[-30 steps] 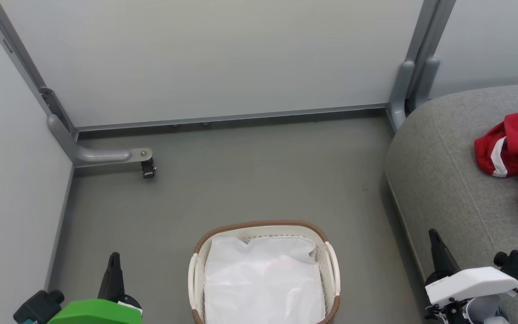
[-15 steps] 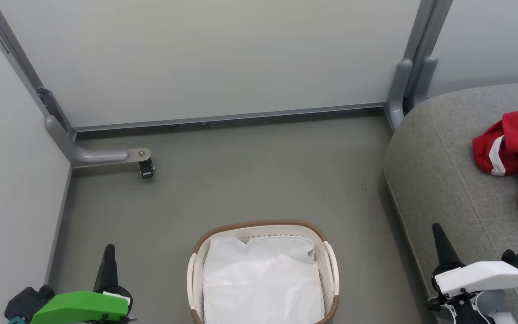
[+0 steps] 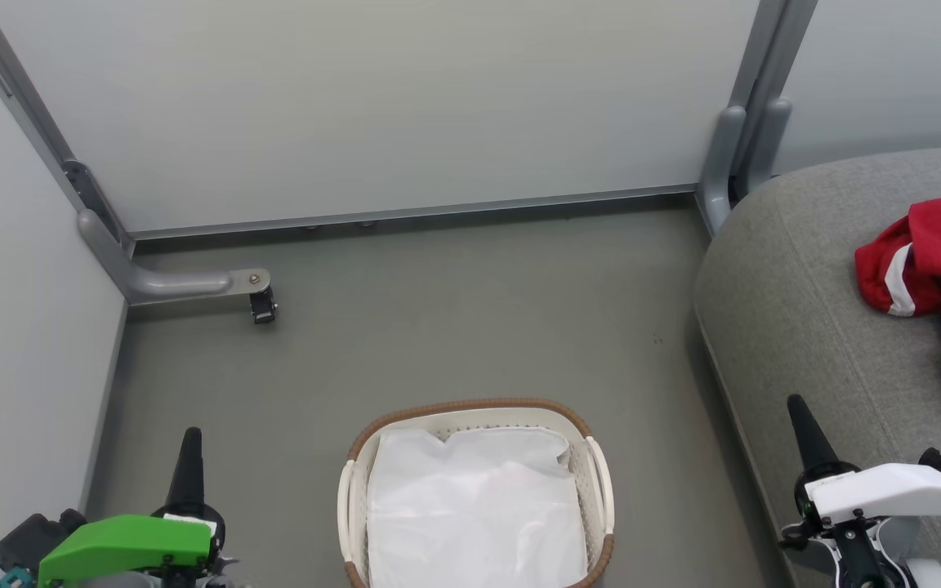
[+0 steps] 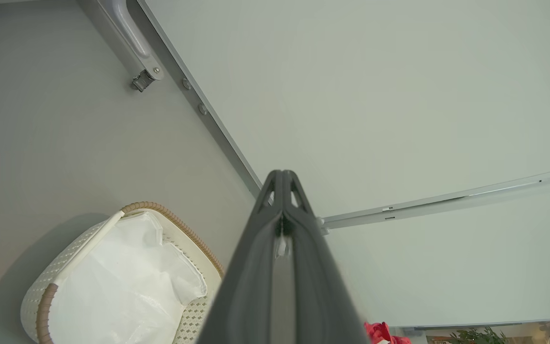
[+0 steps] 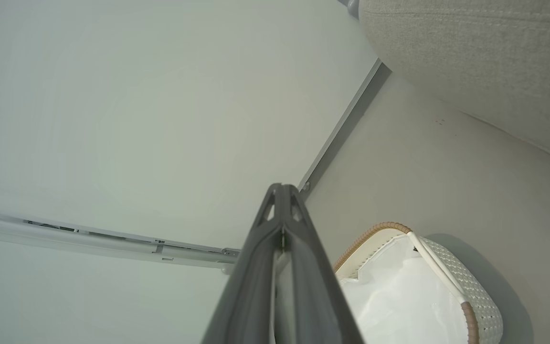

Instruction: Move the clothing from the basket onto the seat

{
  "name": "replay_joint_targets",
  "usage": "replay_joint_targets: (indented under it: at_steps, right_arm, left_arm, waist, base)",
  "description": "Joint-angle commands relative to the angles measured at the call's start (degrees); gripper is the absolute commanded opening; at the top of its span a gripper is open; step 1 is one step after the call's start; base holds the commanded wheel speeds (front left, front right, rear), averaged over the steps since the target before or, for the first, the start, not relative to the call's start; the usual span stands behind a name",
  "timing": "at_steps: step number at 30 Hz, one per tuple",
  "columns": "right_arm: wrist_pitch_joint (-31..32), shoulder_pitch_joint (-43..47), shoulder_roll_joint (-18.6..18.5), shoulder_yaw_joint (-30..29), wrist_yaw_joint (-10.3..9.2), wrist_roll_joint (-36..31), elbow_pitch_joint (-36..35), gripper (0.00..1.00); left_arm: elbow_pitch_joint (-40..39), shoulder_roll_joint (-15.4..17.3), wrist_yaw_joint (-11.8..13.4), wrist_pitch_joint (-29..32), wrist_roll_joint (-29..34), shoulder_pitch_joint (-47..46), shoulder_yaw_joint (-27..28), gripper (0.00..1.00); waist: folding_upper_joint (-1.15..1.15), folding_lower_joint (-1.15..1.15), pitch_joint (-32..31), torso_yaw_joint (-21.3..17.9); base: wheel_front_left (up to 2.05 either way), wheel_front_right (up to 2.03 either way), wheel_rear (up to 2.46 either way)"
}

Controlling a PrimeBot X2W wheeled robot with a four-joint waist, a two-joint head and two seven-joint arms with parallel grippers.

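While the red clothing (image 3: 928,261) lies bunched on the grey seat (image 3: 797,310) at the right, the basket (image 3: 470,406) stands on the floor (image 3: 454,310) beside the seat without touching it, and the white liner (image 3: 474,506) shows inside it. The left end effector (image 3: 190,441) hangs to the basket's left, its fingers pressed together on nothing. The right end effector (image 3: 797,410) hangs over the seat's near edge, its fingers likewise together and holding nothing, well apart from the clothing.
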Motion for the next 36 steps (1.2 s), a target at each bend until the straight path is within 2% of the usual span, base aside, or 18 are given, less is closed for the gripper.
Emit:
replay_joint_targets:
  at_steps: [1,36]
  right_arm:
    - [0.42,-0.84,-0.31,-0.40,-0.03,1.56,-0.62,0.00]
    - [4.73,-2.09,-0.44,-2.25,-0.03,17.89,-1.19,0.00]
  left_arm:
    - [-0.39,0.53,-0.52,0.51,-1.41,-1.64,0.43,0.00]
    - [-0.12,0.38,-1.94,5.08,-16.22,-4.56,3.58,0.00]
  waist:
    - [0.00,0.00,0.01,-0.03]
    - [0.00,0.00,0.23,-0.84]
  base:
    - [0.00,0.00,0.00]
    - [0.00,0.00,0.00]
